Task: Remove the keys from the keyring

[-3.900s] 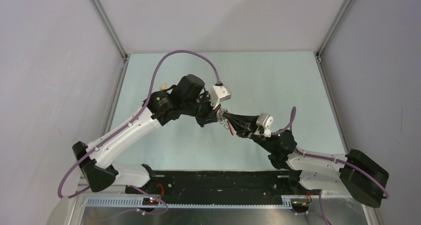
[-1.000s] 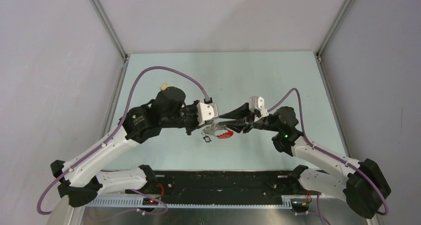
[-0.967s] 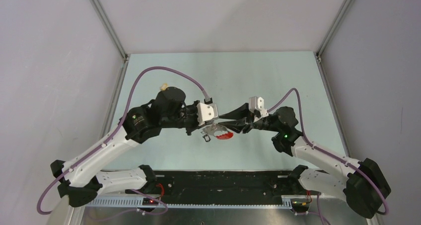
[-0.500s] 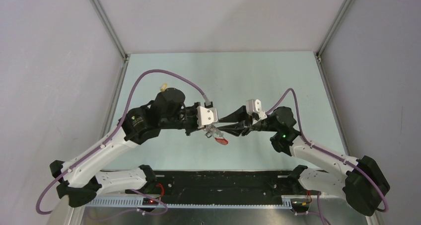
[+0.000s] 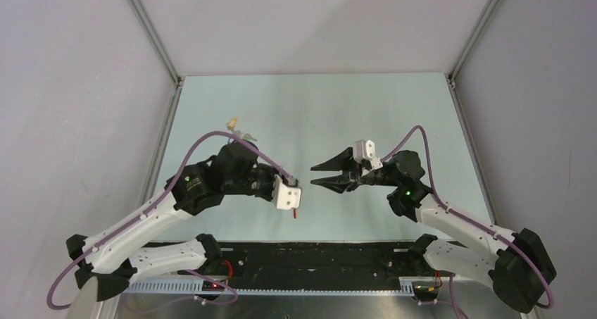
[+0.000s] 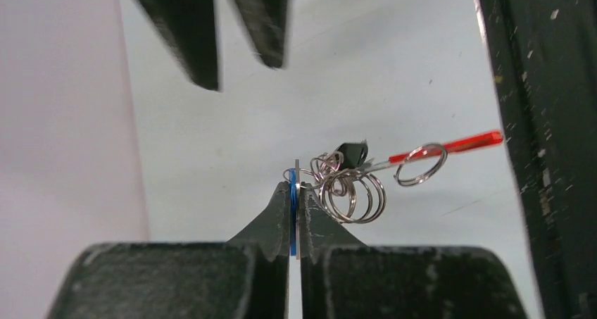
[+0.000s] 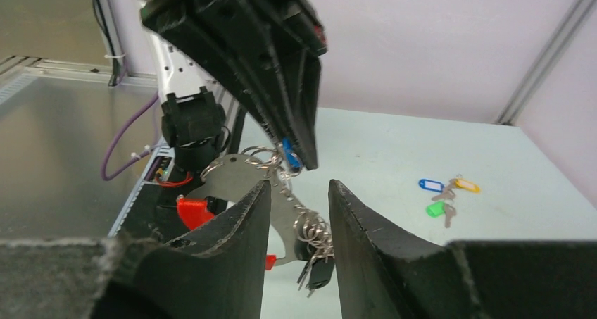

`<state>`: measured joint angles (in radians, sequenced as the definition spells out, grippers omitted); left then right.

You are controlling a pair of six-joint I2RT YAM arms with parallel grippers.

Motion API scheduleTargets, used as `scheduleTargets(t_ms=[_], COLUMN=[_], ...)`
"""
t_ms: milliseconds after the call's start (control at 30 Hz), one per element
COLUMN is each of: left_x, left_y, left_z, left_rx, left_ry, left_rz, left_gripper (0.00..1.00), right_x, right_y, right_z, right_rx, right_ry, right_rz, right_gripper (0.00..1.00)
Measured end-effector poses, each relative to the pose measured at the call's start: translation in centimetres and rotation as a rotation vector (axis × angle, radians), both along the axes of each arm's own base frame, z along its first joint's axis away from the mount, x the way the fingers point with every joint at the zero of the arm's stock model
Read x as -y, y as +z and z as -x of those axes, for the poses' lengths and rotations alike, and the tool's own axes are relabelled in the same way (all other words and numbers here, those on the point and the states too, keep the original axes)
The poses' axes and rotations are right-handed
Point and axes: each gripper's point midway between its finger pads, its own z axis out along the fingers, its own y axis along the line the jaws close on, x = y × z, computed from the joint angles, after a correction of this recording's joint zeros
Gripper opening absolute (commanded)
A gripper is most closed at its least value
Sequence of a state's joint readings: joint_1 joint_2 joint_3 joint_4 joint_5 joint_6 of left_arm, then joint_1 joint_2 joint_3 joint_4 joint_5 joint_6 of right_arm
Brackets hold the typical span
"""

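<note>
My left gripper (image 6: 294,186) is shut on a blue tag (image 6: 292,199) and a thin flat metal piece of the keys' bunch. Several silvery rings (image 6: 350,194), a black tag (image 6: 353,153) and the keyring (image 6: 421,165) with its red strap (image 6: 450,144) stick out to the right of the tips. In the top view the left gripper (image 5: 289,197) is over the middle of the table, with red showing below it. My right gripper (image 5: 322,174) is open and empty, apart from the bunch. In the right wrist view the keys (image 7: 315,261) hang beyond the open right gripper (image 7: 298,189).
A second cluster with tan, blue and green tags (image 7: 445,192) lies on the table at the far left, also seen in the top view (image 5: 237,126). The black front rail (image 5: 317,255) runs under the arms. Grey walls enclose the table.
My left gripper has turned and shifted a little, taking the bunch with it. The right gripper stays in place and stands open, away from the bunch.
</note>
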<state>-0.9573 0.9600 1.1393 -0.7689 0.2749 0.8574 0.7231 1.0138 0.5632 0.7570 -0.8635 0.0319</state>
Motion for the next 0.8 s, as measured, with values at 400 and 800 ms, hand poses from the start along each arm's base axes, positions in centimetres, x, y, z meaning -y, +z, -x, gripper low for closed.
scheduleTargets(t_ms=[400, 800], left_x=[-0.2, 0.0], left_y=[-1.2, 1.3], left_z=[-0.1, -0.3], left_rx=[0.288, 0.403], left_ry=[-0.211, -0.231], left_rz=[-0.06, -0.003], left_gripper=[0.0, 0.0], right_x=[-0.4, -2.1], right_y=[-1.0, -2.8], right_z=[-0.8, 0.0], right_rx=[0.0, -0.007], right_ry=[-0.05, -0.007], right_rz=[0.026, 0.063], right_gripper=[0.34, 0.33])
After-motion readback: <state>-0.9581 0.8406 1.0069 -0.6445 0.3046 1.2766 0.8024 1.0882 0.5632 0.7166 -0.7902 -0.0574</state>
